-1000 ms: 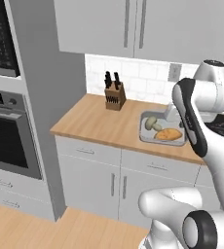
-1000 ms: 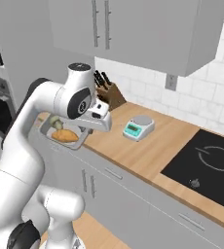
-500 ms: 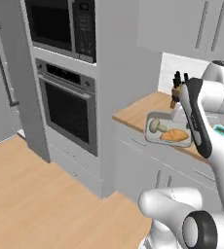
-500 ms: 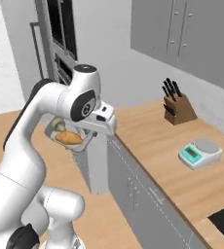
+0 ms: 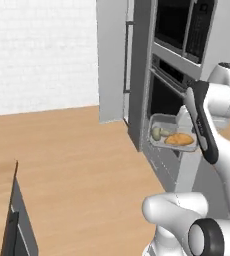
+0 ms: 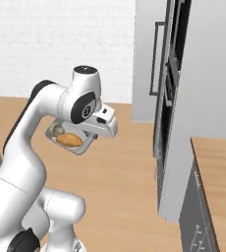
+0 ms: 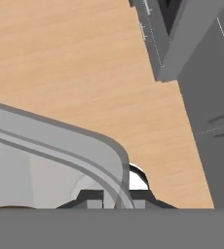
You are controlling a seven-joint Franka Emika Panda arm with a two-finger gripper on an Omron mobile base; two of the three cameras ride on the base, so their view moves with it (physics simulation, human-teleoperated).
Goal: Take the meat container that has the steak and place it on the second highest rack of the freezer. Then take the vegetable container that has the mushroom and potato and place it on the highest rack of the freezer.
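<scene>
The gripper [image 7: 117,200] is closed on the rim of a grey tray [image 7: 60,141], with one finger on each side of the thin wall at a rounded corner, as is seen in the hand view. The tray is held level in the air, above the wooden floor [image 5: 72,165], and it extends away from the jaws. Inside the tray [image 5: 169,135], a little beyond the jaws, the orange-brown potato [image 5: 180,139] is lying, and the small pale mushroom [image 5: 157,133] is placed just beside it, on the side farther from the jaws. In the right base view the same tray [image 6: 70,140] is seen below the hand, with the potato [image 6: 69,140] and the mushroom [image 6: 56,129] in it. A tall grey cabinet [image 5: 118,55] with a long dark bar handle [image 6: 155,59] is standing ahead of the tray, apart from it, next to the oven [image 5: 169,95].
</scene>
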